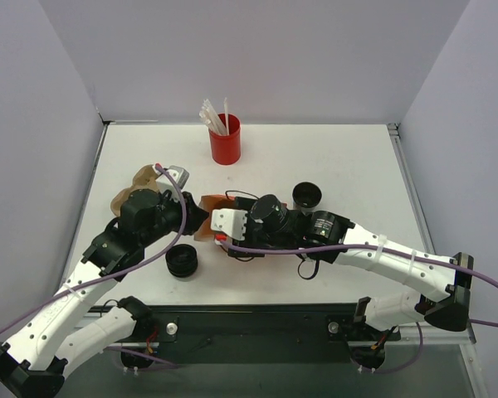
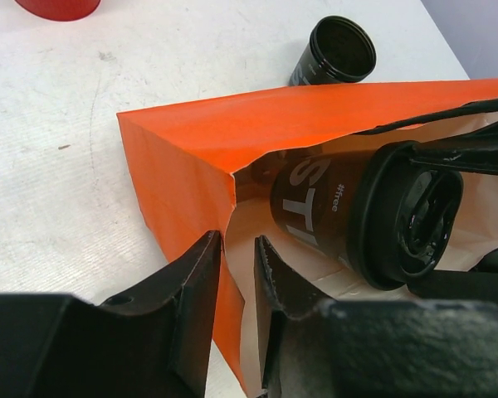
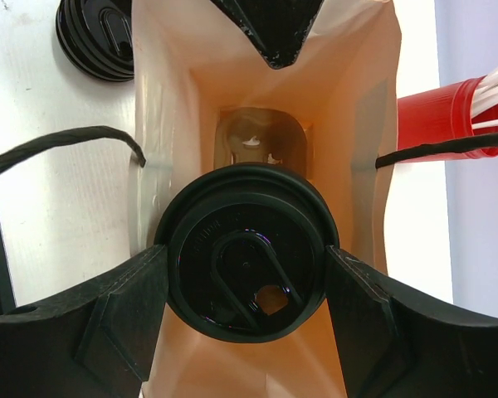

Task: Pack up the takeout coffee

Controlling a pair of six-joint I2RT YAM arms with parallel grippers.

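Note:
An orange paper bag (image 2: 201,141) stands upright, mouth up. My left gripper (image 2: 236,242) is partly open around the bag's mouth edge; it also shows in the top view (image 1: 197,217). My right gripper (image 3: 245,265) is shut on a lidded black takeout coffee cup (image 3: 245,249), held partly inside the bag's mouth. The same cup (image 2: 357,215) lies sideways in the left wrist view. A second black cup (image 1: 307,196), without a lid, lies on the table behind the right arm and shows in the left wrist view (image 2: 336,51).
A low stack of loose black lids (image 1: 183,261) sits near the left arm and shows in the right wrist view (image 3: 95,37). A red cup of white straws (image 1: 226,139) stands at the back. Brown paper pieces (image 1: 143,177) lie beside the left wrist.

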